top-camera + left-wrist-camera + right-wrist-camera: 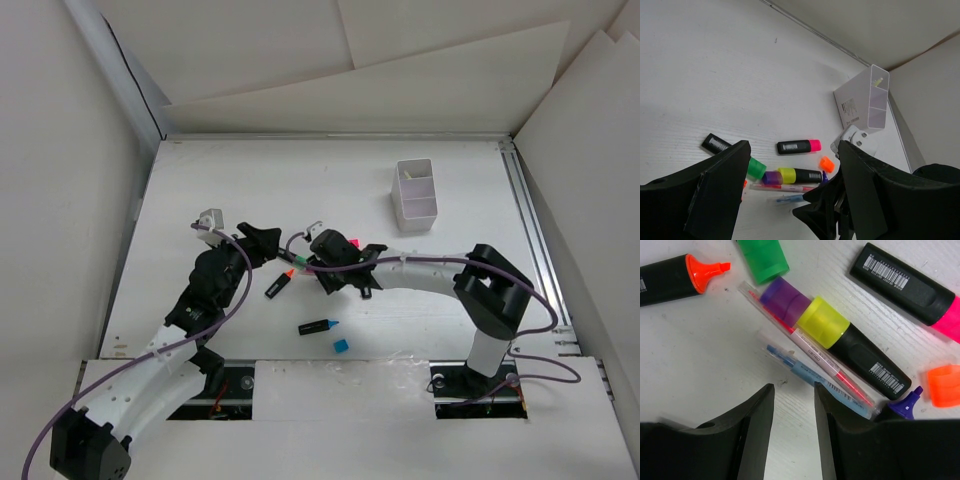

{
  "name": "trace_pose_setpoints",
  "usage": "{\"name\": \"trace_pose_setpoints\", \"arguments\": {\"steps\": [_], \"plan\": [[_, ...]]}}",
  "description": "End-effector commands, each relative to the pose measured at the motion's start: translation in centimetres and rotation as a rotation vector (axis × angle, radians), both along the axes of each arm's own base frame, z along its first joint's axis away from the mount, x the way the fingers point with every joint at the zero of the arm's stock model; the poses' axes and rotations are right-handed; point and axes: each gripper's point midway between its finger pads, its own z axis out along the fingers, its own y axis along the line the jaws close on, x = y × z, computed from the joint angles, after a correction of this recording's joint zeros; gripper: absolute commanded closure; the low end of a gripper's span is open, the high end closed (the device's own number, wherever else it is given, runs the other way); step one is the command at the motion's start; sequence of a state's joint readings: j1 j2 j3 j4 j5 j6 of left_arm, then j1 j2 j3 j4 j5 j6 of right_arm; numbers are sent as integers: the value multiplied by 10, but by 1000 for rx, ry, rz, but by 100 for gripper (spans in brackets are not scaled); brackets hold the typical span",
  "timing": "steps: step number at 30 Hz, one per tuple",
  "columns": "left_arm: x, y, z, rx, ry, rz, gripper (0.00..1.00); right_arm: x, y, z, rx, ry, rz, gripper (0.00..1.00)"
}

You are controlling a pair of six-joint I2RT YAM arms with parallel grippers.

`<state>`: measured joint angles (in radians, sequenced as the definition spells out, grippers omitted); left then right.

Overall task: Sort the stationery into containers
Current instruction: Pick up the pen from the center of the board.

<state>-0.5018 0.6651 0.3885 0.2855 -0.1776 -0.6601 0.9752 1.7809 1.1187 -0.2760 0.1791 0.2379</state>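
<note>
While my right claw (794, 390) hangs spread and empty, blue pen (805, 372) and pink pen (811, 349) lie touching just ahead: closing could pinch both, or shove the yellow-capped highlighter (852, 347) beyond.

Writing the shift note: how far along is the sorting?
Barely begun: the white box holds at least one yellowish item. Nothing is in hand; the right jaws stand open near the thin pens. Left: those pens, the yellow-capped highlighter, the blue highlighter, a blue cap and more.
</note>
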Motion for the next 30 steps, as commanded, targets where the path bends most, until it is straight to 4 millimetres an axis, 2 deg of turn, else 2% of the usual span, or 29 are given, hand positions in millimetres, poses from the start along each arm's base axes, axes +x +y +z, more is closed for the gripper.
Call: {"name": "trace_pose_setpoints", "arguments": {"steps": [1, 3, 7, 15, 16, 20, 21, 23, 26, 27, 29, 30], "plan": [[1, 2, 13, -22, -36, 8, 32, 16, 12, 18, 21, -61, -9, 56], [1, 2, 7, -16, -25, 9, 32, 19, 12, 14, -1, -66, -10, 56], [1, 3, 9, -15, -26, 18, 32, 23, 14, 11, -6, -75, -17, 56], [-1, 9, 11, -27, -34, 41, 32, 18, 15, -1, -16, -41, 0, 58], [-2, 9, 14, -43, -41, 42, 32, 16, 13, -4, -23, -36, 0, 66], [-3, 17, 10, -52, -26, 83, 33, 10, 12, -8, -10, -14, 6, 74], [-3, 23, 11, -59, -28, 114, 33, 10, 12, -8, -4, -9, -3, 74], [-4, 28, 19, -82, -51, 142, 34, 3, 9, -12, -3, 13, 10, 82], [-7, 34, 18, -89, -51, 164, 34, -9, 9, -16, 19, 64, 23, 83], [-7, 34, 18, -89, -51, 164, 34, -11, 14, -10, 37, 51, 33, 82], [-8, 35, 19, -97, -62, 164, 34, -12, 15, -8, 52, 52, 40, 77], [-8, 35, 19, -97, -62, 164, 34, -12, 15, -8, 52, 52, 40, 71]]}}
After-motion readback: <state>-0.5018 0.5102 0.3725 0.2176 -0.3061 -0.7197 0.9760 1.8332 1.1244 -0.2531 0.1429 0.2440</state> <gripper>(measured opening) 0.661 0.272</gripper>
